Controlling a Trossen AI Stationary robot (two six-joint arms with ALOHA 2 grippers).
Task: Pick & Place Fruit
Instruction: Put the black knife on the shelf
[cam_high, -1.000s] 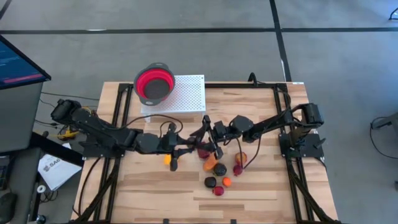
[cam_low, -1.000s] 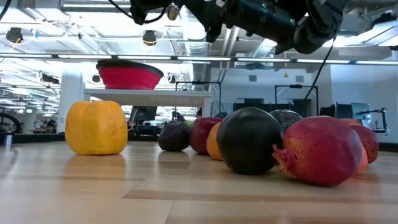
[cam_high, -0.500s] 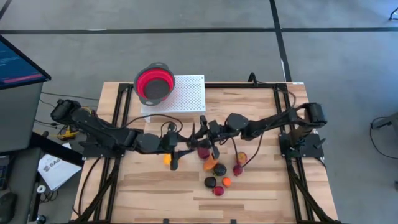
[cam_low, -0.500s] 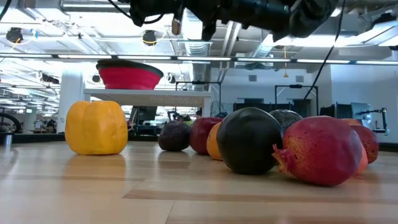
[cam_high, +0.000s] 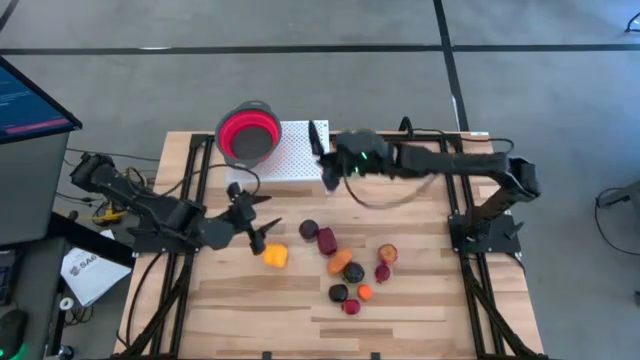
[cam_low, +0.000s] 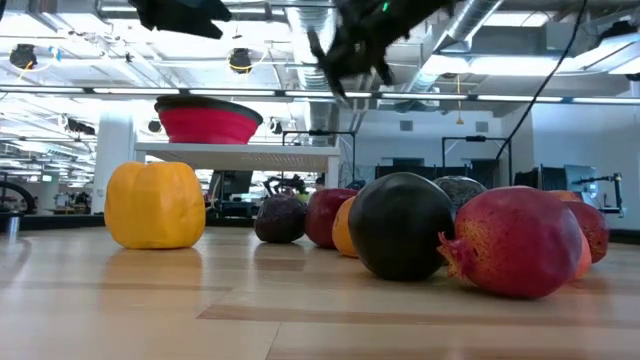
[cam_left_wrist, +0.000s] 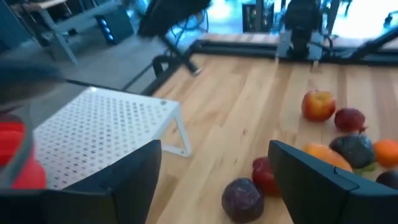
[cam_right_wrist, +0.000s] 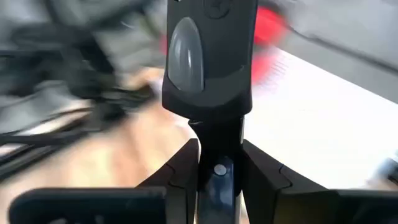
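From above we see the fruit clustered mid-table, toward the edge opposite the white stand, the yellow one slightly apart. The left gripper hangs beside that yellow piece. Its wrist view shows its fingers spread wide with nothing between them. The right gripper is over the stand. Its own wrist view shows it clamped on a knife handle.
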